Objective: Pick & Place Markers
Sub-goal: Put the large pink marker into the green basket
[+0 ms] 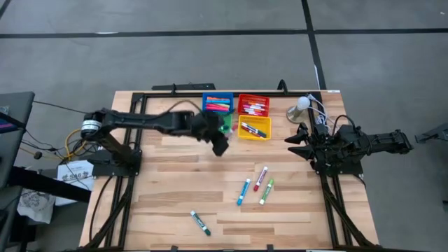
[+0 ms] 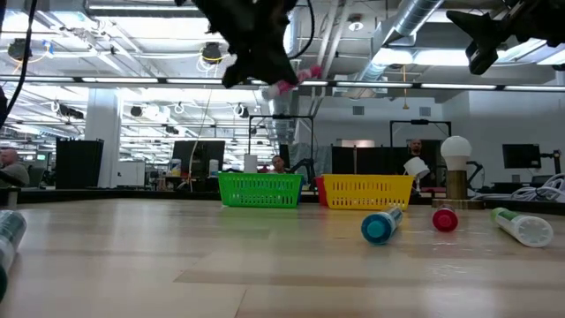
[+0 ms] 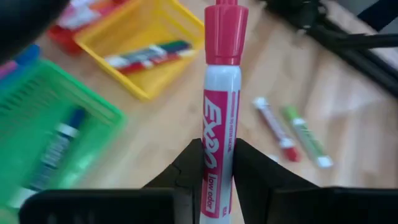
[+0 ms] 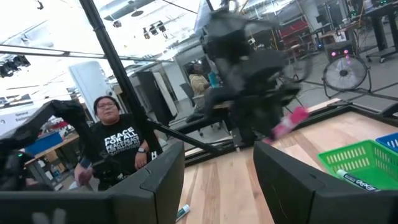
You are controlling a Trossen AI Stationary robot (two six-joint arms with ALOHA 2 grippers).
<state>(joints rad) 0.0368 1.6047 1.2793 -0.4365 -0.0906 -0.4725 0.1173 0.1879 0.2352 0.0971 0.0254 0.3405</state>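
Pink-capped marker being carried in left claw, clamped tight, hovering just beside green bin. Step: transporting to bin. Next move: lining up over matching bin, then releasing. Right claw waiting wide, well apart from green bin.

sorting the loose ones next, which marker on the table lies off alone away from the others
The green-capped marker near the table's front edge lies alone; the blue marker, red marker and light-green marker lie clustered together.

Bright overhead lighting; wrist views blurred, background glaring.
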